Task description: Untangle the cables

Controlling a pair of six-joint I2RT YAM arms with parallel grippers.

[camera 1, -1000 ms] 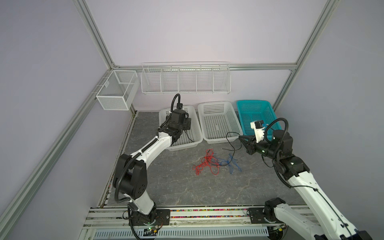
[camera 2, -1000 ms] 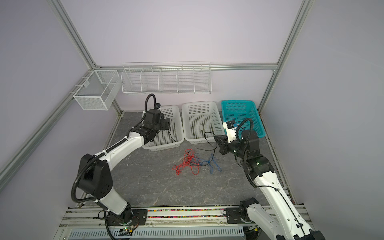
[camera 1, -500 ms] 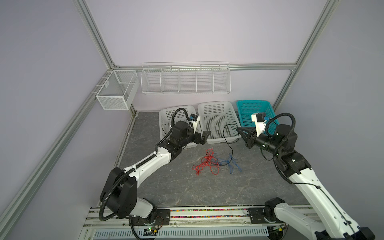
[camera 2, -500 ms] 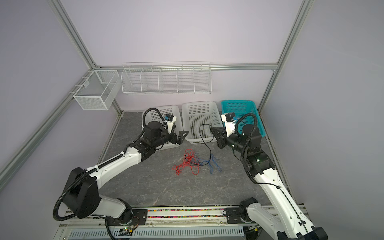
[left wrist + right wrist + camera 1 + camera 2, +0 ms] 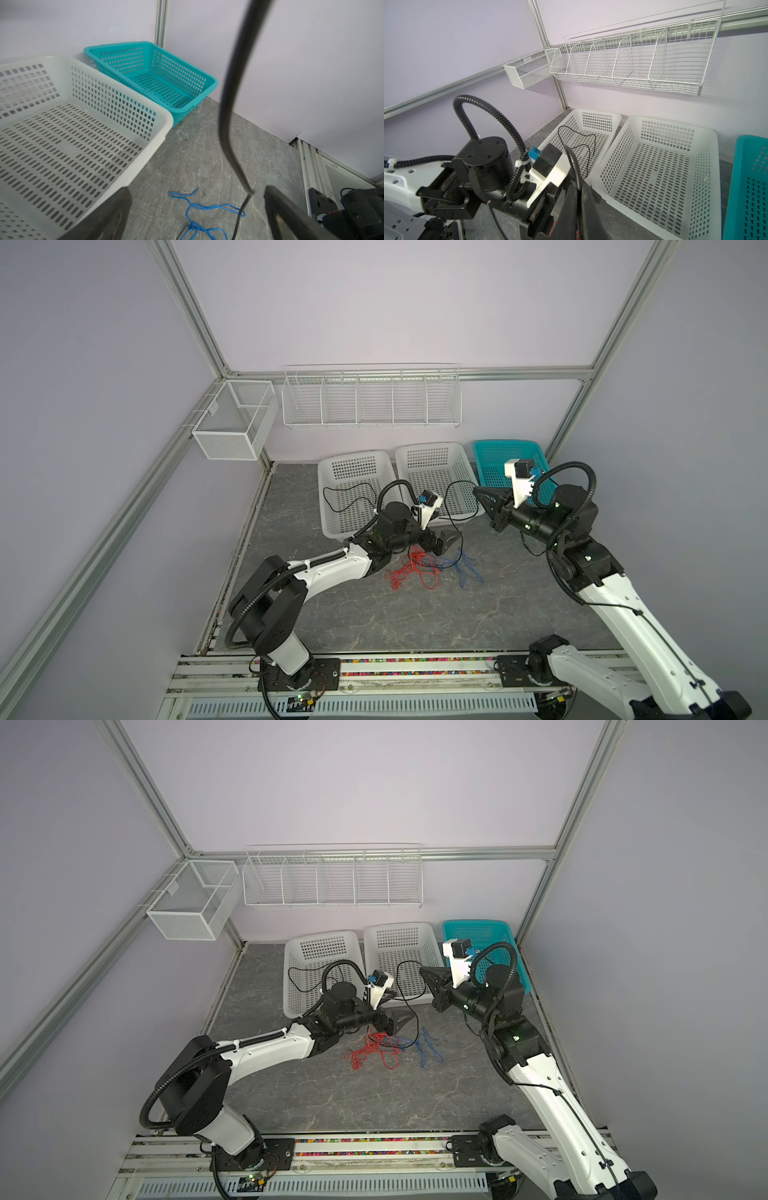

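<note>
In a top view the right end effector (image 5: pixel 476 490) is pressed together, pinching the black cable (image 5: pixel 446 499), which drops toward 7 o'clock to the red cable (image 5: pixel 415 566) and blue cable (image 5: pixel 463 570) on the desk (image 5: pixel 374 614). The left end effector (image 5: pixel 451 540), spread wide, straddles that strand (the nearer arm).

In the left wrist view the black cable (image 5: pixel 227 99) is just a blur near the lens, and the bottom edge cuts off the fingers of the left gripper (image 5: pixel 196 188). In a top view I can't trace where the red cable (image 5: pixel 413 562) and blue cable (image 5: pixel 463 568) cross: too small. The right wrist view crops the teal basket (image 5: pixel 749 187).
</note>
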